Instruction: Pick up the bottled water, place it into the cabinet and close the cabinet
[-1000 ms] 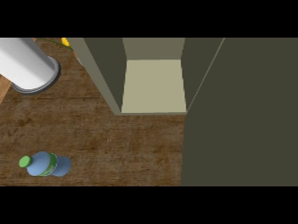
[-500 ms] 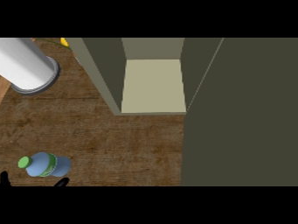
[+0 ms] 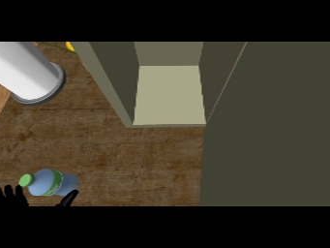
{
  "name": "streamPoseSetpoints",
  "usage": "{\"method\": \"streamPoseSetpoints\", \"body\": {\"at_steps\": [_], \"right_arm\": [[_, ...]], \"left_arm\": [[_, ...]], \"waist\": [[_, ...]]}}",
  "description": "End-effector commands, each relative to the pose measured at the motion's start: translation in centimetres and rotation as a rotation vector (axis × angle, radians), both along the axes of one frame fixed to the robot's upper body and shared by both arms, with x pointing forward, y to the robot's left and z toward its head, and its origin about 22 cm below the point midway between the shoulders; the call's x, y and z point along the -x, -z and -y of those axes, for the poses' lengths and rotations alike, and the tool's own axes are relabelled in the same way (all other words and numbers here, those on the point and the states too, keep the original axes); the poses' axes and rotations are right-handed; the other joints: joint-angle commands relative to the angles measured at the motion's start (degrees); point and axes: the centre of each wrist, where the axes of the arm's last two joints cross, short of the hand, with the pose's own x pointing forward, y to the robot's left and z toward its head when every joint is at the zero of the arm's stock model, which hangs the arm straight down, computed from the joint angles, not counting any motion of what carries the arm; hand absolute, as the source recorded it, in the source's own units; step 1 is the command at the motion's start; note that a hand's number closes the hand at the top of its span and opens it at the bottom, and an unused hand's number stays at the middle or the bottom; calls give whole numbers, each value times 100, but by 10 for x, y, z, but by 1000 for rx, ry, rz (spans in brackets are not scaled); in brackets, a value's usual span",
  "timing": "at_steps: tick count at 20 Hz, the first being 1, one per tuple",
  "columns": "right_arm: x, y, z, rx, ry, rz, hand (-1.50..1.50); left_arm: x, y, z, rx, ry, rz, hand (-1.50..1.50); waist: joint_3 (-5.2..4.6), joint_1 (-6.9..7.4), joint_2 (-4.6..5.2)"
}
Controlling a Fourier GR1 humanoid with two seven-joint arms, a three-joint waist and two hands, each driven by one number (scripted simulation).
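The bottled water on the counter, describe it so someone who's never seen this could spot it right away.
Start at the open cabinet at top center, then go down-left over the brown wooden counter to the lower left corner. The bottled water is there: pale blue, green cap, just above the black left hand, unlike the big white cylinder at upper left.

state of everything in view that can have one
bottled water: on the counter, green cap on, not gripped
cabinet: open, pale shelf bare
cabinet door: swung open
left hand: open, fingers spread beside the bottle
right hand: not in view
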Motion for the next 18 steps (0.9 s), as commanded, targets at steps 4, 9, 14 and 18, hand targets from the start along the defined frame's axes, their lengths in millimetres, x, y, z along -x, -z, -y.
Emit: {"method": "streamPoseSetpoints", "body": {"at_steps": [4, 9, 14, 18], "right_arm": [[15, -37, -5, -9, -14, 47, -150], [17, -44, -7, -17, 9, 59, -150], [18, -42, 1, -3, 9, 96, -150], [19, -19, 11, 13, 13, 56, -150]], "left_arm": [[-2, 41, 1, 16, -31, -9, -150], [-5, 51, -26, -4, -57, -5, -150], [-6, 68, -19, 25, -45, 6, -150], [-30, 87, -33, 86, -31, 93, -150]], "waist": [[1, -47, -8], [3, -9, 9], [4, 27, 18], [-4, -12, 27]]}}
